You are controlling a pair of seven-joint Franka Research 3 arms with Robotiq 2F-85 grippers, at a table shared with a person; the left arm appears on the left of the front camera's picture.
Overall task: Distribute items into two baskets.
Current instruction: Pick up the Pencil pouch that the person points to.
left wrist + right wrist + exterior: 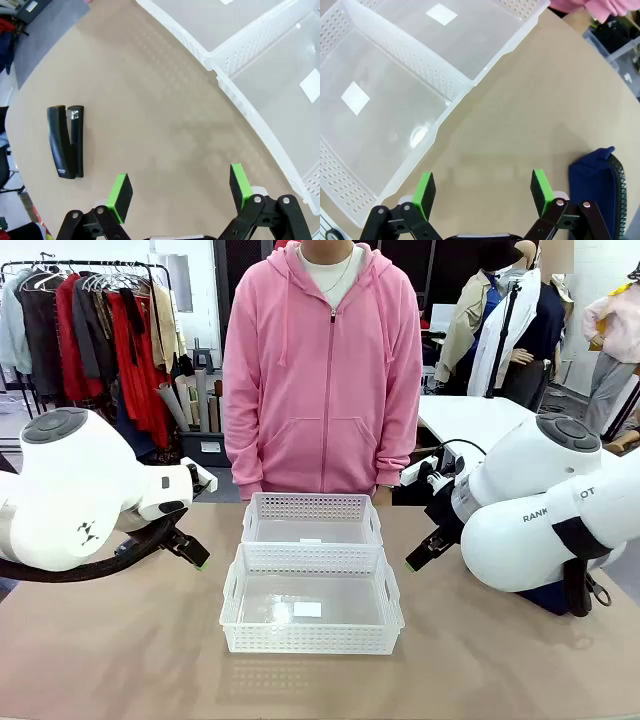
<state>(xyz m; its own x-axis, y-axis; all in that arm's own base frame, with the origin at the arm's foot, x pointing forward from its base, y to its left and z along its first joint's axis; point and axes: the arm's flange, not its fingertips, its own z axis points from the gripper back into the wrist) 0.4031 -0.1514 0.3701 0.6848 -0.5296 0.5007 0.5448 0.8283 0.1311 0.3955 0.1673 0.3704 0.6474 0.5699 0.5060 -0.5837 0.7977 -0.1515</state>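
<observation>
Since the black stapler (66,141) lies flat on the worktop (150,115) ahead of the left claw (180,192), and the navy pouch (597,192) lies just beside the right claw (482,192), sorting has seemingly not begun. The larger basket (310,638), nearer the robot, and the smaller basket (310,504), touching it behind, hold nothing. Both claws hang released, grasping nothing. The next move likely calls for one claw to descend, straddle its item and clench.

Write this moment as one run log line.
left gripper open, stapler on table | right gripper open, pouch on table | near basket empty | far basket empty
</observation>
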